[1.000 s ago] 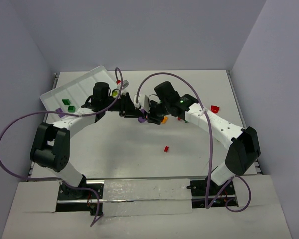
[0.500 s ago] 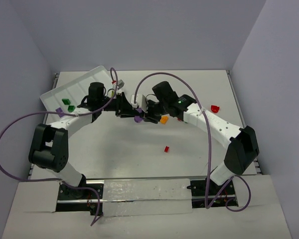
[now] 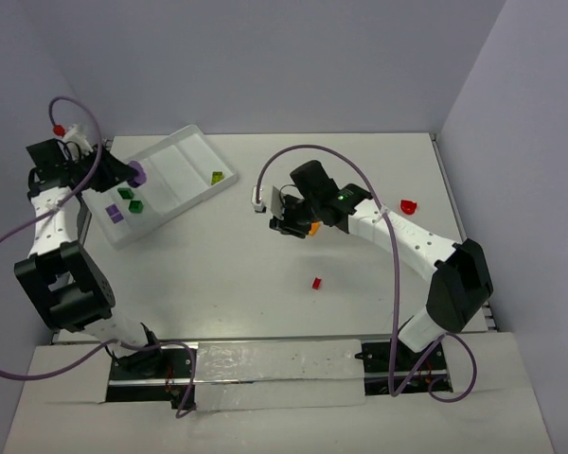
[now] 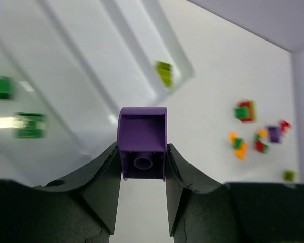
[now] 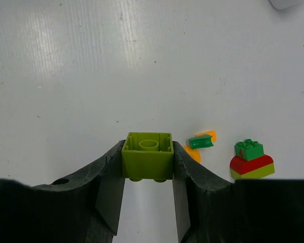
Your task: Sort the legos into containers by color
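Purple plastic fills the gap of the left end effector [image 4: 142, 161]: a purple brick [image 4: 142, 132] is pinched between its two dark fingers, with its hollow underside towards the wrist camera. In the top view this arm reaches to the far left, and the brick hangs at the left edge of the white tray [image 3: 175, 163]. The tray lies aslant on the far left part of the bench [image 3: 227, 274]. Near the tray's left end lie two green bricks [image 3: 130, 199] close together, with a second purple piece [image 3: 115, 214] just beside them. A lime piece [image 3: 216, 177] sits alone at the tray's right end. The purple piece is in the left end compartment, the lime piece in the right end one; which compartment the green bricks are in cannot be told from above.

The right end effector [image 5: 148, 151] is closed on a lime brick [image 5: 148, 161], gripped by two opposite sides with the open underside facing the camera. It is held over the bench near the middle. Close by on the bench are an orange piece with a small green one against it [image 5: 201, 141] and a little stack [image 5: 251, 160] of green, red and lime. One red brick [image 3: 316, 282] lies alone nearer the arm bases. Another red brick [image 3: 409, 205] sits well apart at the right.
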